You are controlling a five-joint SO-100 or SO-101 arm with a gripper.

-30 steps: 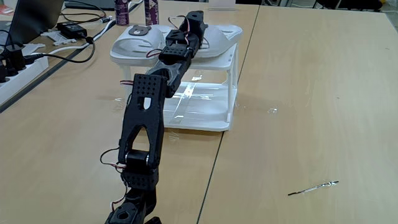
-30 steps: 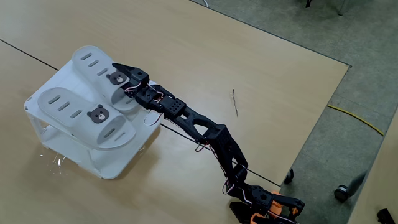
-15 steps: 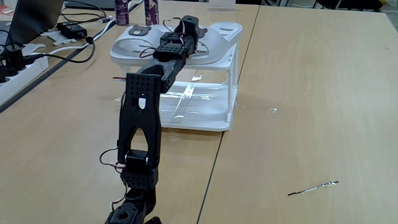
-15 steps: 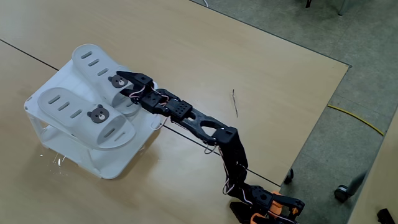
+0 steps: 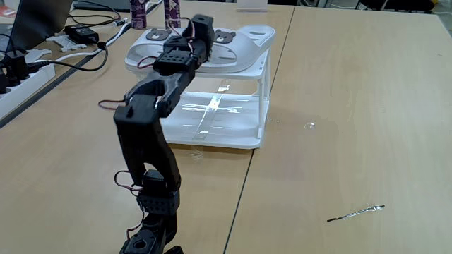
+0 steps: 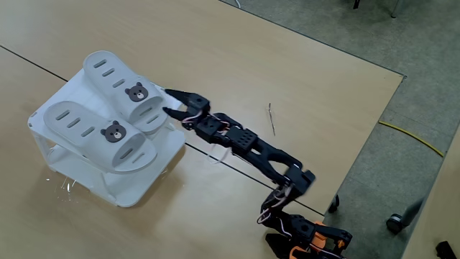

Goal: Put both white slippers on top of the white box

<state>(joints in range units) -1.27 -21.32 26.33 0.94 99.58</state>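
Both white slippers lie side by side on the slatted top of the white box (image 6: 133,193), bear badges facing the arm. In one fixed view the far slipper (image 6: 108,75) and the near slipper (image 6: 83,128) are fully visible. In the other fixed view the left slipper (image 5: 147,46) and right slipper (image 5: 247,39) rest on the white box (image 5: 236,130), partly behind the black arm (image 5: 145,120). My gripper (image 6: 171,101) hovers just right of the far slipper's toe end, apart from it. It is open with nothing between its fingers.
A thin metal stick (image 5: 355,212) lies on the wooden table, also seen as the stick (image 6: 271,119). Cables, a power adapter (image 5: 82,32) and bottles (image 5: 138,13) crowd the back left. The table edge (image 6: 359,144) drops to grey floor.
The gripper has pulled back from over the far slipper to just beyond its toe end, and the arm has folded toward its base. Both slippers stay put on the box.
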